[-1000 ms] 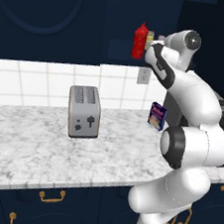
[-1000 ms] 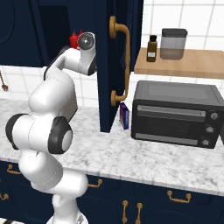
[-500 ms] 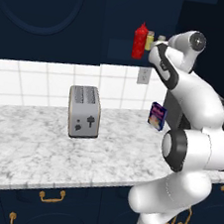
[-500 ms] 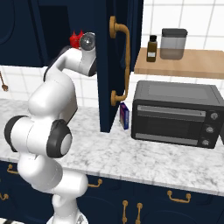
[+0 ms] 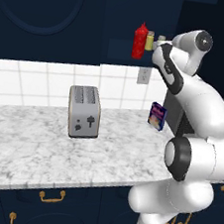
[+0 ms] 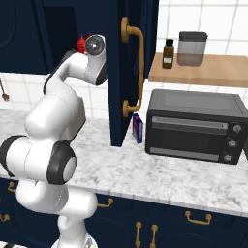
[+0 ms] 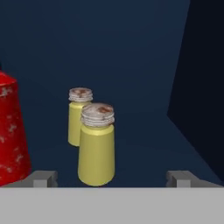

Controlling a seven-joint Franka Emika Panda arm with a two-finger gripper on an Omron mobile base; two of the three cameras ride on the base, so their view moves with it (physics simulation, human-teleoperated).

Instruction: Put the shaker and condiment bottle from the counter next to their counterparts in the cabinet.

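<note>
On the navy cabinet shelf (image 7: 144, 148) two small yellow shakers with grey caps stand upright. The nearer, olive-yellow shaker (image 7: 96, 148) is just ahead of my open gripper (image 7: 111, 180), between the wide-spread fingertips (image 7: 43, 178) and free of both. The paler counterpart shaker (image 7: 77, 120) stands right behind it. A red squeeze bottle (image 7: 9, 131) is at the left; I cannot tell whether it is the task's bottle or its twin. In the left base view the red bottle (image 5: 140, 40) and a shaker (image 5: 150, 40) stand on the shelf, left of my hand (image 5: 192, 43).
The open navy cabinet door (image 6: 133, 72) hangs right of my arm. On the marbled counter (image 5: 39, 149) stand a toaster (image 5: 84, 111), a small purple box (image 5: 157, 115) and a black toaster oven (image 6: 193, 125). A wooden shelf (image 6: 203, 72) carries a jar and a brown bottle.
My hand has drawn back to the right, away from the shelf. The bottle and shakers stay in place.
</note>
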